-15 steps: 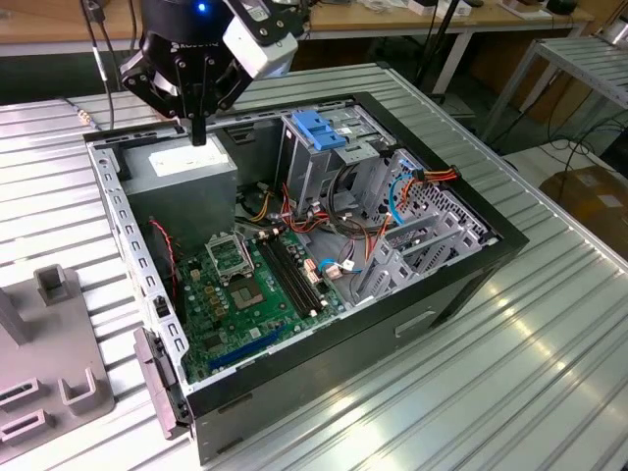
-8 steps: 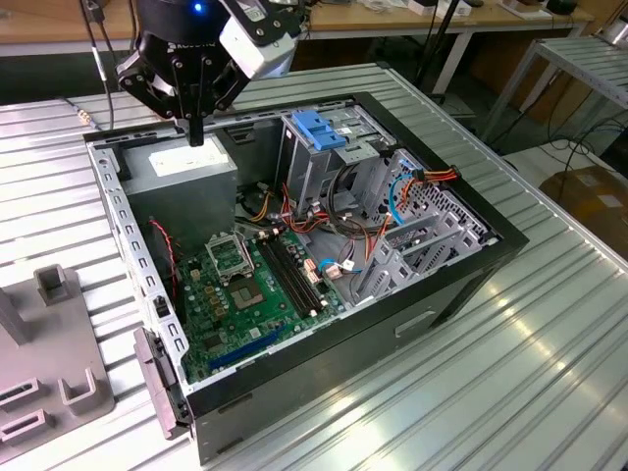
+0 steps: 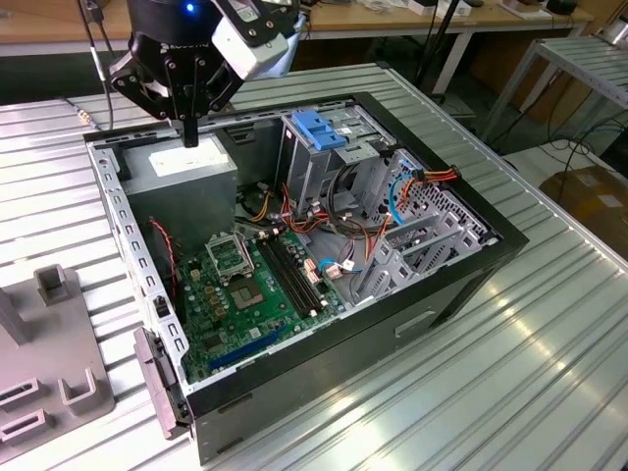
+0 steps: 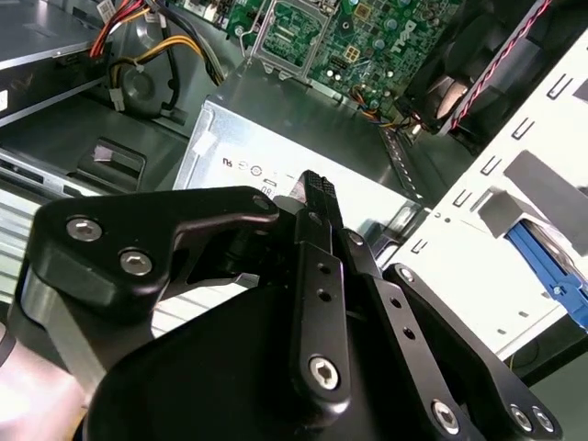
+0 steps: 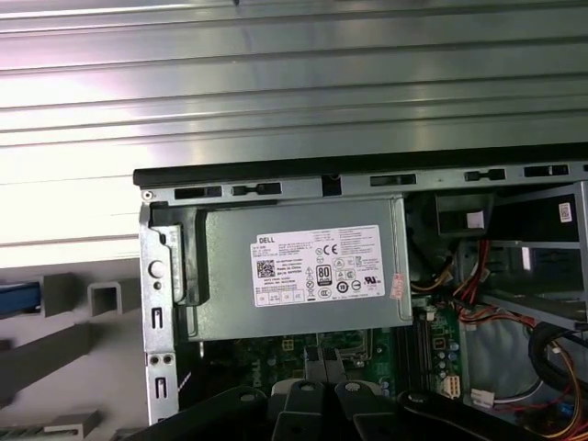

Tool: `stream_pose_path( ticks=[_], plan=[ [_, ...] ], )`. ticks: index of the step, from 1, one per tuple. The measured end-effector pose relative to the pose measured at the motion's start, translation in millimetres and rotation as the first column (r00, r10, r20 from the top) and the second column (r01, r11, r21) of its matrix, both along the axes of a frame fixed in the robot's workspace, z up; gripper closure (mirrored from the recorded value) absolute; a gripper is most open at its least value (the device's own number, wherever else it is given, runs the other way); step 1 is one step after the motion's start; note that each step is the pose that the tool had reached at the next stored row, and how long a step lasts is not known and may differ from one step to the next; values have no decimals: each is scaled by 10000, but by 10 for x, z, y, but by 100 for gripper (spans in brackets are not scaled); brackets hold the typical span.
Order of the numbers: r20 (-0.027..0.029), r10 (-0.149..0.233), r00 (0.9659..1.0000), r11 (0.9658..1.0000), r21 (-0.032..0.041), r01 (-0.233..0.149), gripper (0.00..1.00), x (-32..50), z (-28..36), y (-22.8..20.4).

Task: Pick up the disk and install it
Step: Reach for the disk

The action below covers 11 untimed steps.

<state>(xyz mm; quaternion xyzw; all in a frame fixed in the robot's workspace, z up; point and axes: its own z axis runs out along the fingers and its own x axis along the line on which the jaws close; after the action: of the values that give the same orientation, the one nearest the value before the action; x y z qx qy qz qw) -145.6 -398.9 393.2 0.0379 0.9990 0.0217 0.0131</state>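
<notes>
Disk point(image 5: 16, 299), seemingly the blue-edged thing on the grey holder point(image 5: 50, 347) beside the computer case point(image 3: 442, 304), lies unpicked, while the gripper point(image 3: 189, 132) hangs above the case's power supply point(image 3: 186, 182), jaws clenched on nothing, installation wholly undone.

Black gripper point(image 4: 315, 186), linkage arms studded with screws, fingers drawn together into one narrow bar, in front of a grey power supply box point(image 4: 285, 115) bearing a white sticker point(image 4: 234, 158). Beyond: green motherboard point(image 4: 377, 37) with bare CPU socket point(image 4: 296, 32); red, yellow and black cable bundle point(image 4: 124, 46); black fan point(image 4: 459, 64); pale perforated chassis wall point(image 4: 478, 239); blue plastic strip point(image 4: 544, 265) beside it.
</notes>
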Motion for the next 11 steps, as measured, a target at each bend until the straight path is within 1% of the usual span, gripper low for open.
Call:
stream_pose_path(
  ticks=[11],
  plan=[
    [0,0,10000,10000,0,0,90,-57,0,0]
  ],
)
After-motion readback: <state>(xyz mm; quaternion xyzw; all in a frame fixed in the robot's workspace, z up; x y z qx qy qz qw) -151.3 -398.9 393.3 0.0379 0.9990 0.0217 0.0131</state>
